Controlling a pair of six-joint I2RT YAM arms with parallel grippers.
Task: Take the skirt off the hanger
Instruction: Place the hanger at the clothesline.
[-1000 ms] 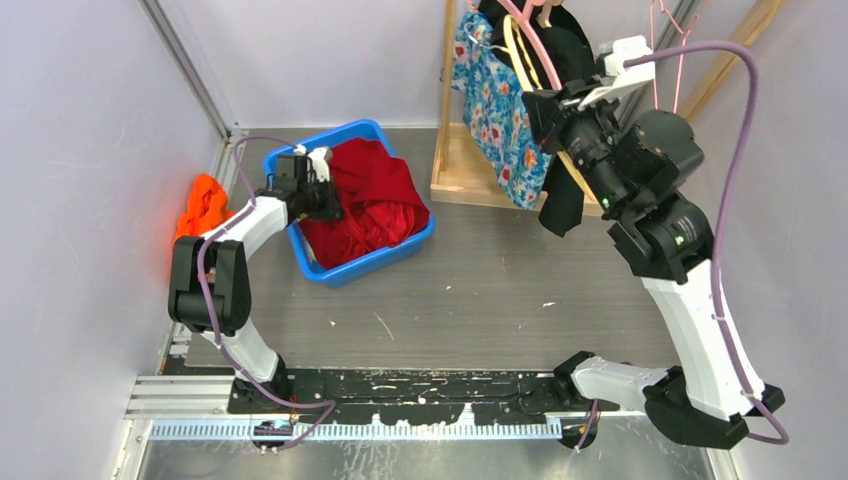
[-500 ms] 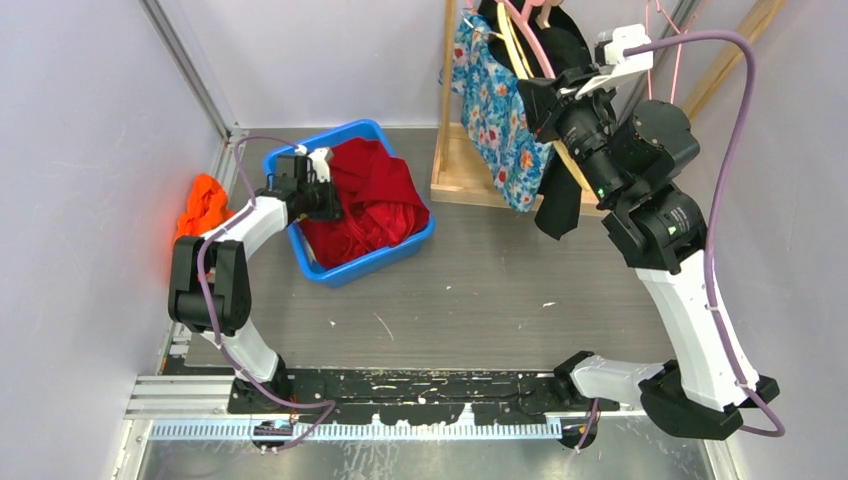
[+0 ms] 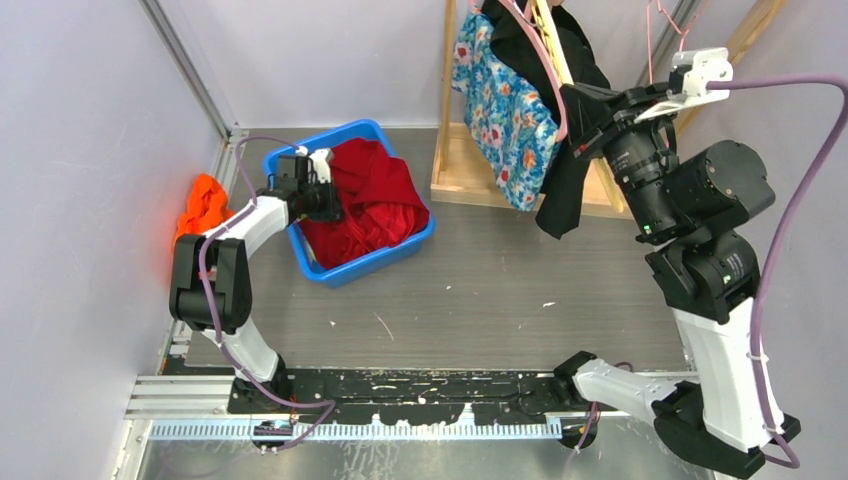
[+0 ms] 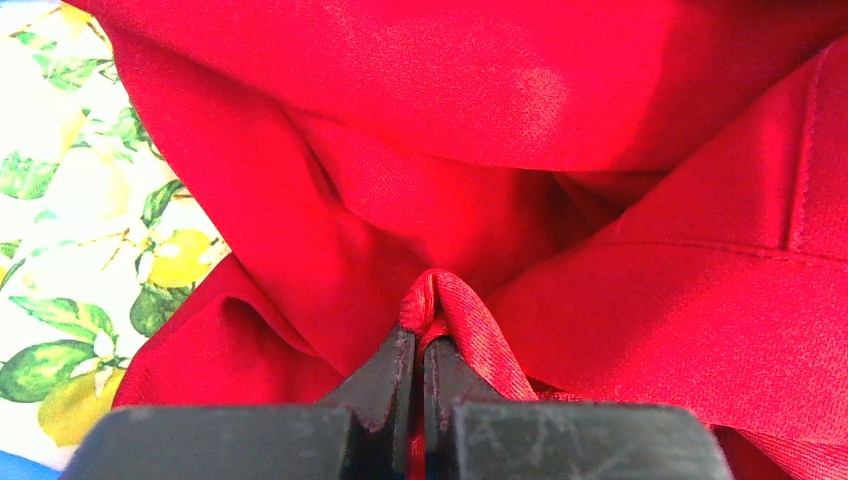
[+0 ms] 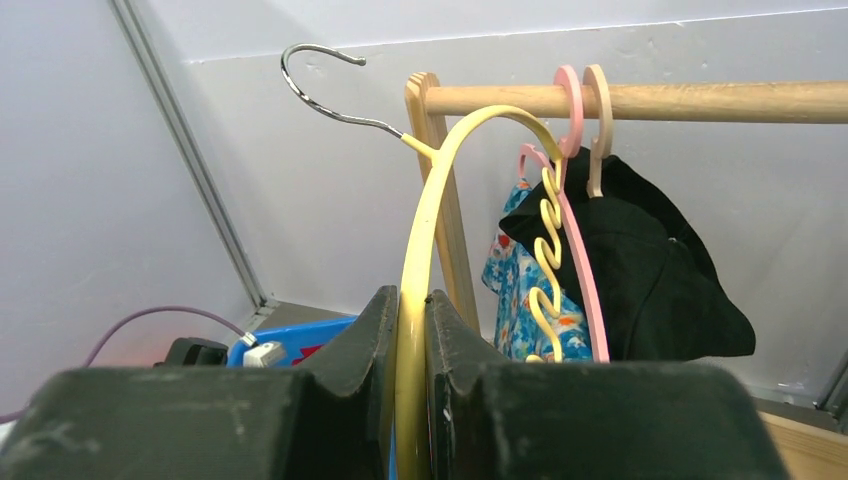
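The red skirt (image 3: 372, 200) lies bunched in the blue bin (image 3: 400, 255), off any hanger. My left gripper (image 3: 322, 196) is shut on a fold of it; in the left wrist view the fingertips (image 4: 420, 338) pinch the red cloth (image 4: 560, 150). My right gripper (image 3: 578, 100) is raised by the clothes rack and shut on a bare yellow hanger (image 5: 430, 200). Its metal hook (image 5: 310, 55) is free in the air, left of the wooden rail (image 5: 700, 100). The gripper (image 5: 412, 305) grips the hanger's arm.
A pale peach hanger (image 5: 575, 230) with a black garment (image 5: 650, 280) and a blue floral garment (image 3: 505, 110) hang on the wooden rack (image 3: 447, 90). An orange cloth (image 3: 203, 205) lies by the left wall. A lemon-print cloth (image 4: 80, 250) lies under the skirt.
My right arm has swung up and to the right, carrying the yellow hanger closer to the rail. The left arm and the skirt have not moved.
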